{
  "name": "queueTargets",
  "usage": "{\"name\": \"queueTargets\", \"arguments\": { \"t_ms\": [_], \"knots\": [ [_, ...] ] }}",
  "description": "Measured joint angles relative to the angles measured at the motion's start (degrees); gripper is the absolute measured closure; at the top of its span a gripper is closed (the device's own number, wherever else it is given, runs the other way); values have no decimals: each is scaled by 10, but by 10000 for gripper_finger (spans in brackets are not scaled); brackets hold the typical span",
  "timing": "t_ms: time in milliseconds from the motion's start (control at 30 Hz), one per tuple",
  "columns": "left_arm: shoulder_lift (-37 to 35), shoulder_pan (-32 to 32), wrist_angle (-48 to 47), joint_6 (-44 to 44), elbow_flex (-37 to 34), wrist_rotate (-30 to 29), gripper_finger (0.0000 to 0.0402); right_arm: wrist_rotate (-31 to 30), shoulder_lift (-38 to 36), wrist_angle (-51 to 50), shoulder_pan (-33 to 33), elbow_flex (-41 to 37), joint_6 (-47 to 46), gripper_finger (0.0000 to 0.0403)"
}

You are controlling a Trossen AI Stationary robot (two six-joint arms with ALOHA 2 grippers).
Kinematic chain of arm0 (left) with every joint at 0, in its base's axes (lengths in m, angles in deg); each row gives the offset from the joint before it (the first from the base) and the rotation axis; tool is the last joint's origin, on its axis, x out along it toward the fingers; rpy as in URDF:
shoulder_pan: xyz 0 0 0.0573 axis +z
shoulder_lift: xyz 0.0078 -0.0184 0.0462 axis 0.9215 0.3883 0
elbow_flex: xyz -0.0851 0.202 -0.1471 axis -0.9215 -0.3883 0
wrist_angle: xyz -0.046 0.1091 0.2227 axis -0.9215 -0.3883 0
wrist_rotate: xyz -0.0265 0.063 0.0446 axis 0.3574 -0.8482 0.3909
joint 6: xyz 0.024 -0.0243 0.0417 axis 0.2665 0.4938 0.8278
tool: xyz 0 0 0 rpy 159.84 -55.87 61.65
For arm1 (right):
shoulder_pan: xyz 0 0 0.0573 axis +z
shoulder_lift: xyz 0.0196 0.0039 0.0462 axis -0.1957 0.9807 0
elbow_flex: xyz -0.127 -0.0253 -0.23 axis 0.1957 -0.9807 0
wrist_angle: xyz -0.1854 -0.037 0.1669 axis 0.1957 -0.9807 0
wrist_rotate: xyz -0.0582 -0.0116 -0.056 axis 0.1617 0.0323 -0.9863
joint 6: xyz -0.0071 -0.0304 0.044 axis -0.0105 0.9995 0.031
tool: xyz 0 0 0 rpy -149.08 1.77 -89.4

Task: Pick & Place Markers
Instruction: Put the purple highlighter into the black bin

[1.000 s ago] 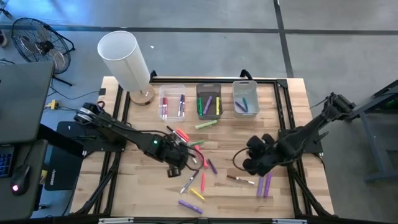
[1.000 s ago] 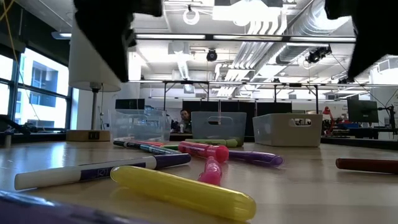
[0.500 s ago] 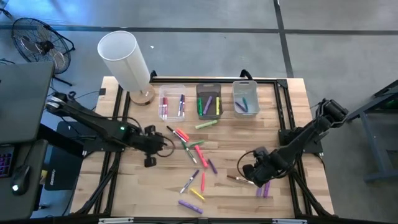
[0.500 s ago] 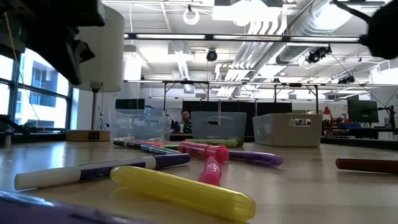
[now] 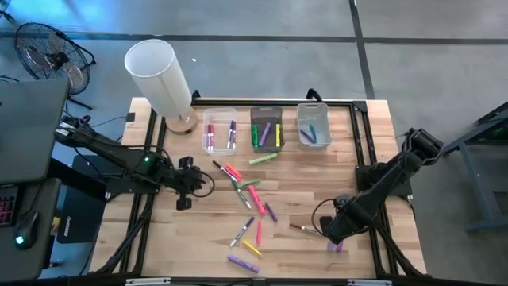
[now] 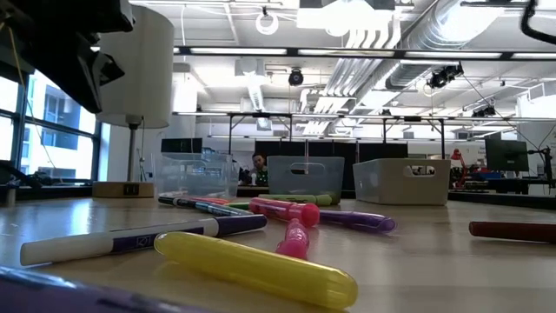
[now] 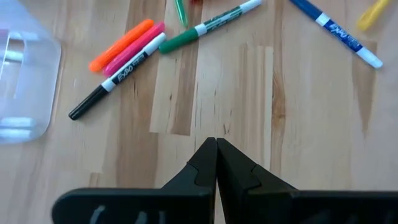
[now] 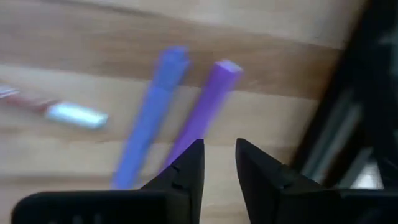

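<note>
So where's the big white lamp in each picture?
High view: lamp at top left, beside the bins.
Low view: far left; bins to its right.
Left wrist view: not in it.
Right wrist view: not in it.
Shared landmark: the bins.

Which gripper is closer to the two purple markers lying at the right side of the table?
The right gripper hangs directly over the purple markers, fingers open. The left gripper, shut, is across the table, left of the scattered pile.
</note>
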Motion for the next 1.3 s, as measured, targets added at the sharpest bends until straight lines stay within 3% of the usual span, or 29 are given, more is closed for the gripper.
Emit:
{"name": "queueTargets", "arguments": {
  "t_ms": [333,967,1067,1233,1300],
  "knots": [
    [0,0,2,10,0,0,401,-3,58,9,5,0,-2,289],
    [0,0,28,16,0,0,401,-3,138,52,44,2,-10,289],
    [0,0,36,27,0,-4,401,-16,138,48,52,2,-2,301],
    [0,0,54,10,1,-10,401,-20,125,51,52,-21,9,354],
    [0,0,61,-6,1,-6,401,-29,114,38,51,-24,18,354]
  ]
}}
